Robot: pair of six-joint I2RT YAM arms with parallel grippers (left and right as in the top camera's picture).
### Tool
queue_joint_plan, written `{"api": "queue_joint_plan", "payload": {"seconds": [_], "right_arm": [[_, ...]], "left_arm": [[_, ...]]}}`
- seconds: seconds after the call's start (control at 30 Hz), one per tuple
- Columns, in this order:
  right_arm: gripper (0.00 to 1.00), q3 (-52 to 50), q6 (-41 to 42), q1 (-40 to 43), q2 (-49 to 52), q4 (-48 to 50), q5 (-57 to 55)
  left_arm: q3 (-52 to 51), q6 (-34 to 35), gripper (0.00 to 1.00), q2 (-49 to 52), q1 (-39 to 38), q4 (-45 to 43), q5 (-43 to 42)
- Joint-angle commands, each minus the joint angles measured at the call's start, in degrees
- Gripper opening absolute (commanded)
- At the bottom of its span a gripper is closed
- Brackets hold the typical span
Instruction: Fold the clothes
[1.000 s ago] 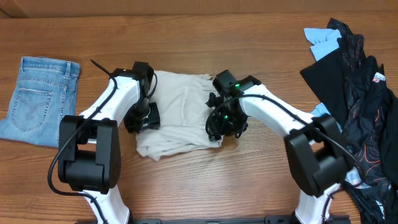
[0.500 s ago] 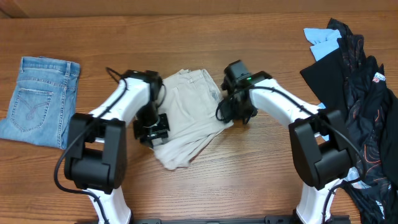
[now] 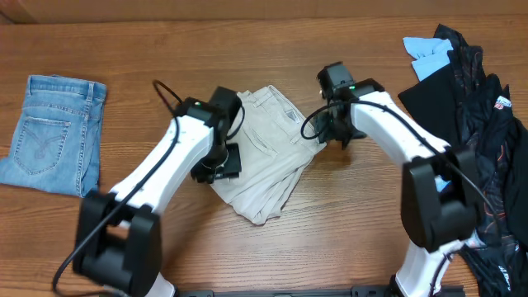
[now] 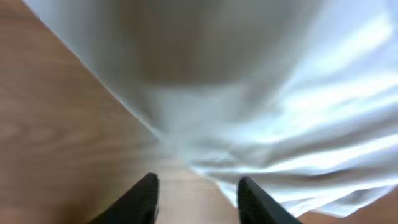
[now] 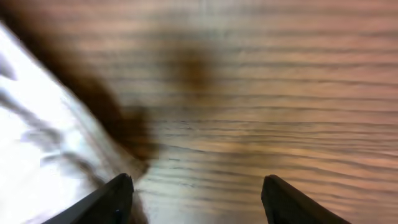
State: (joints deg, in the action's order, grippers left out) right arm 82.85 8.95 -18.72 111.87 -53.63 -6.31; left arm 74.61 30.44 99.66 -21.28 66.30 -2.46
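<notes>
The beige khaki shorts [image 3: 264,157] lie folded into a slanted bundle at the middle of the table, waistband toward the far right corner. My left gripper [image 3: 216,163] is at the bundle's left edge, open and empty; in the left wrist view [image 4: 196,199] its fingers frame bare wood with the blurred cloth [image 4: 261,81] just ahead. My right gripper [image 3: 340,136] is just off the bundle's right edge, open and empty; in the right wrist view [image 5: 196,199] it is over bare wood with the cloth edge [image 5: 43,149] at the left.
Blue denim shorts [image 3: 51,132] lie folded at the far left. A heap of black and light-blue garments [image 3: 474,115] fills the right edge. The wooden table [image 3: 330,239] runs across the front.
The shorts have been turned and slid to the right into a slanted bundle. Both grippers have let go of the cloth; the right has drawn off to the right, the left has moved right.
</notes>
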Motion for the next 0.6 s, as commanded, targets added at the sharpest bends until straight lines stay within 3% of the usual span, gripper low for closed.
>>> {"api": "queue_joint_plan", "payload": {"seconds": [0.0, 0.07, 0.2, 0.3, 0.57], "right_arm": [[0.69, 3.17, 1.33, -0.28, -8.83, 0.07, 8.22], [0.68, 3.17, 1.01, -0.74, -10.4, -0.17, 16.72], [0.67, 2.89, -0.39, -2.38, -10.25, -0.74, 32.06], [0.66, 2.86, -1.97, -5.03, -9.29, -0.74, 40.09], [0.66, 2.6, -2.01, -11.17, -6.6, -3.28, 41.94]], "left_arm": [[0.52, 1.25, 0.61, -5.64, 1.66, -3.96, 8.37], [0.52, 0.98, 0.7, -6.97, 2.54, -8.92, 12.13], [0.5, -6.6, 0.64, -6.1, 4.96, -20.65, 13.77], [0.5, -8.33, 0.65, -2.67, 7.93, -26.53, 12.46], [0.52, -8.68, 0.62, 7.45, 14.25, -28.35, 4.96]]}}
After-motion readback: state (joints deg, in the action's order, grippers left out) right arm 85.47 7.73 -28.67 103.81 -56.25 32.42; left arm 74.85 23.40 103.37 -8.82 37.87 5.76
